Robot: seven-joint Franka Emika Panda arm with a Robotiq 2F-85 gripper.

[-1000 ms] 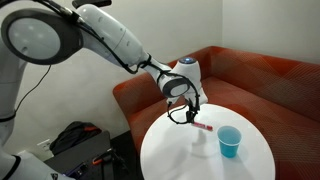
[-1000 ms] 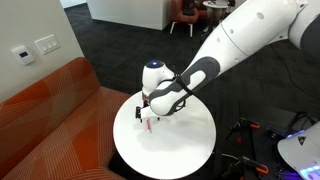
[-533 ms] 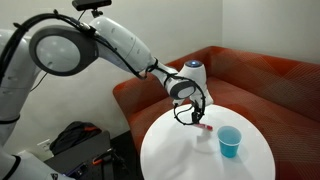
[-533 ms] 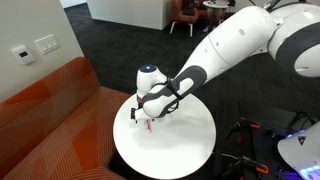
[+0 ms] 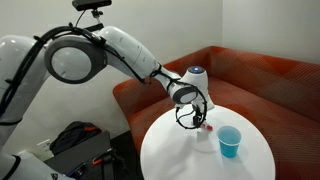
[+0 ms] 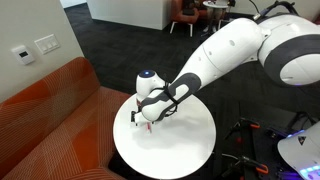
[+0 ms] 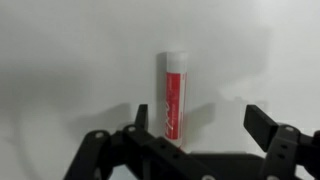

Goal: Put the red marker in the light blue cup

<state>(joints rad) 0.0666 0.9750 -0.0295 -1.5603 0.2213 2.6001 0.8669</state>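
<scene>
The red marker [image 7: 171, 95] lies flat on the round white table [image 5: 180, 150], pale end pointing away from me in the wrist view. It shows as a small red mark under my gripper in both exterior views [image 5: 207, 128] [image 6: 148, 126]. My gripper [image 7: 200, 122] is open and hangs low just above it, with the marker near one finger rather than centred between the two. The light blue cup [image 5: 230, 141] stands upright on the table a short way beside the marker. The cup is hidden behind my arm in an exterior view.
A red-orange sofa [image 5: 270, 85] curves around the far side of the table; it also shows in an exterior view [image 6: 50, 110]. A dark bag [image 5: 75, 140] sits on the floor. The table edge [image 6: 165, 170] lies close by.
My gripper has moved along the table toward the marker and lower, and now hangs right over it. The marker and cup have not moved.
</scene>
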